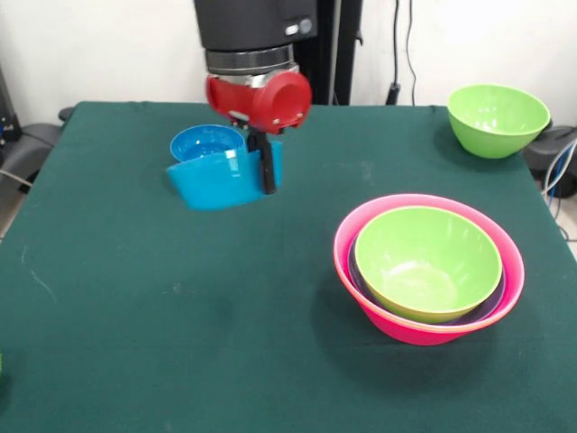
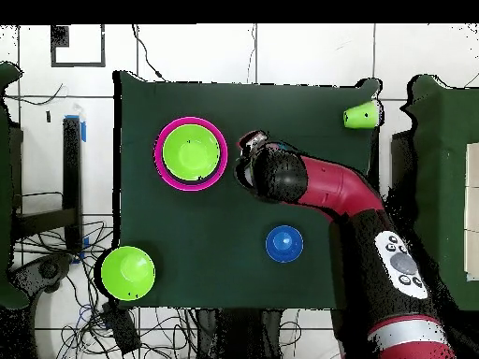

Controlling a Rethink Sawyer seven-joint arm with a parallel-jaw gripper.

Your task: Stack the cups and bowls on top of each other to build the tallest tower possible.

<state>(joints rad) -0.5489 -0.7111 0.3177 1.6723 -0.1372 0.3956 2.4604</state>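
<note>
My gripper [image 1: 267, 183] is shut on the rim of a small blue bowl [image 1: 216, 180] and holds it tilted above the table. It also shows in the overhead view [image 2: 249, 150], just right of the tower; the held bowl is hidden there. A second small blue bowl [image 1: 206, 142] sits on the table behind it [image 2: 283, 243]. The tower [image 1: 428, 266] is a big pink bowl [image 1: 397, 327] with a purple bowl [image 1: 485, 308] and a green bowl [image 1: 424, 262] nested inside; it also shows from above [image 2: 192, 154]. Another green bowl [image 1: 498, 117] stands alone [image 2: 128, 271]. The light-green cup [image 2: 360, 115] lies near a table corner. The orange tumbler is out of view.
The dark green table [image 1: 180, 343] ends in edges on all sides [image 2: 140, 206]. Cables and black equipment [image 1: 559, 149] lie beside the table near the lone green bowl. My red arm [image 2: 337, 192] reaches across the table from the base side.
</note>
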